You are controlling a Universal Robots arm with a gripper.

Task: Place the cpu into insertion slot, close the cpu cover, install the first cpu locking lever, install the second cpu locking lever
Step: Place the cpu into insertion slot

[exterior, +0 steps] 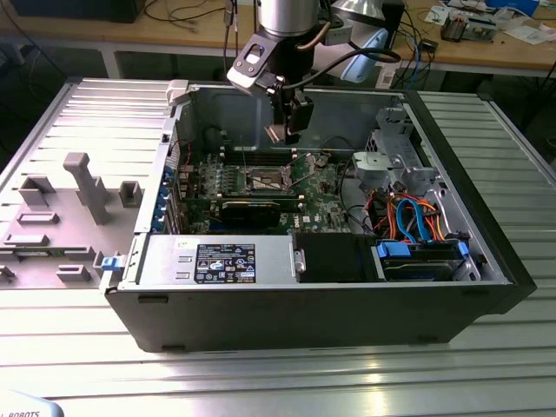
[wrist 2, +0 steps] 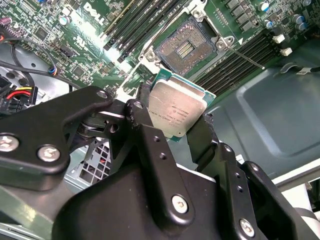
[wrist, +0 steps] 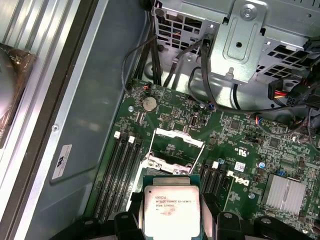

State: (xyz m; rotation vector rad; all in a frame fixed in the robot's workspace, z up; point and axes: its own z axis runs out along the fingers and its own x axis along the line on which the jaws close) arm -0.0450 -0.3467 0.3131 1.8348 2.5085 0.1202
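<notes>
The jaws clamp the cpu point(wrist 2: 176, 109), seemingly face-up.

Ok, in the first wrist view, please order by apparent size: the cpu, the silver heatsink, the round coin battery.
1. cpu, largest, though its nearness to the camera inflates it.
2. silver heatsink.
3. round coin battery, clearly smallest.

Edges partly hidden
In both wrist views the black metal hand point(wrist 2: 175, 111) covers parts of the edges of the flat silver-grey square cpu point(wrist 2: 177, 102).
</notes>
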